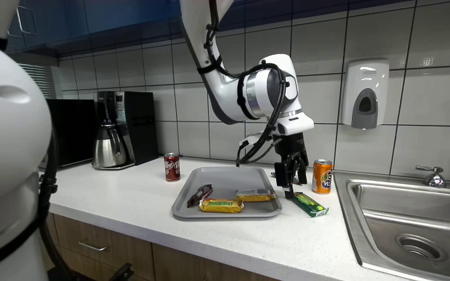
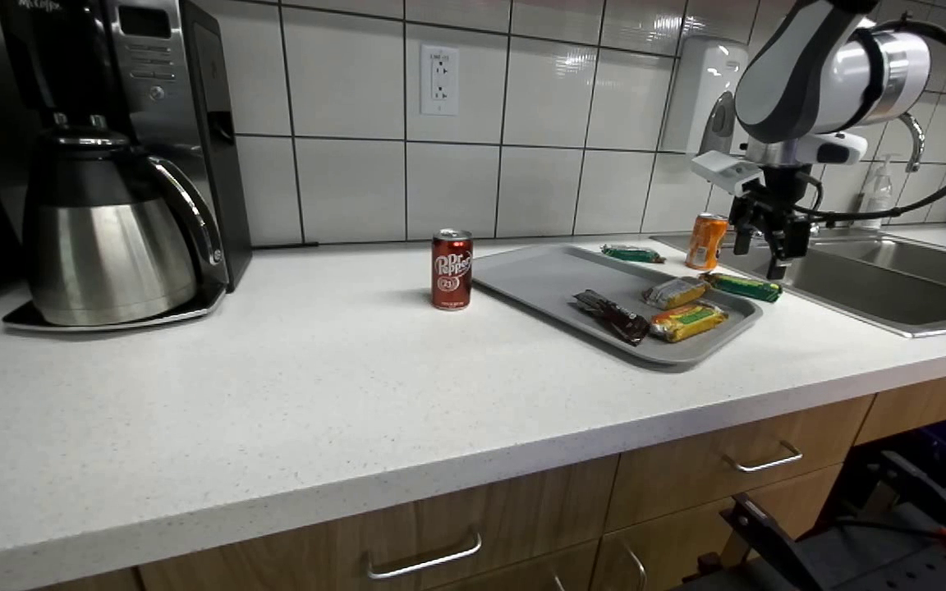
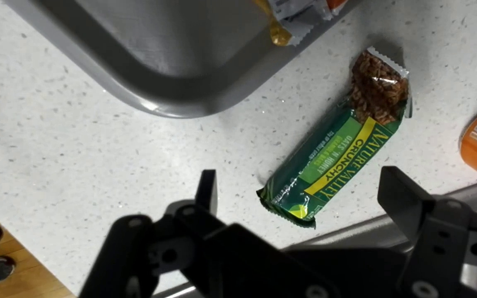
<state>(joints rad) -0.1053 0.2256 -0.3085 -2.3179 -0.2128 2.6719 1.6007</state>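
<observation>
Jaws parted above the bench (image 3: 106, 165). In the wrist view, the green granola bar (image 3: 333, 161) lies on it, nearer end between the jaws; in an exterior view, the gray tray (image 1: 229, 177) and orange can (image 1: 322, 175) flank them.

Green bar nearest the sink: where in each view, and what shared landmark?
In an exterior view: green bar, right of centre, lower half.
In an exterior view: green bar, right side, about mid-height.
Wrist view: green bar, right of centre, lower end framed by the open gripper.
Landmark: gray tray, in all three.
</observation>
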